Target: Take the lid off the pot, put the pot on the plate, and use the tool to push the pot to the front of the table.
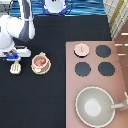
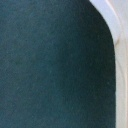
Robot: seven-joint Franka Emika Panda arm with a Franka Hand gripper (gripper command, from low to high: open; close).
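The pot point(image 1: 40, 61), pinkish-tan with reddish contents, sits uncovered on the tan plate point(image 1: 41, 70) on the black table point(image 1: 45, 100), at the exterior view's left. The lid point(image 1: 81, 48) lies on the stove's upper-left burner spot, knob up. The cream tool point(image 1: 16, 68) is in my gripper, just off the table, left of the plate. My gripper point(image 1: 14, 59) is closed on the tool's upper end, holding it. The wrist view shows only dark table point(image 2: 50, 65) and a pale curved edge point(image 2: 117, 35) that I cannot identify.
The brownish-pink stove panel point(image 1: 120, 85) fills the exterior view's right, with three bare black burners point(image 1: 103, 50). A large grey sink basin with a tap is at its bottom. A blue and white object point(image 1: 55, 6) sits at the top edge.
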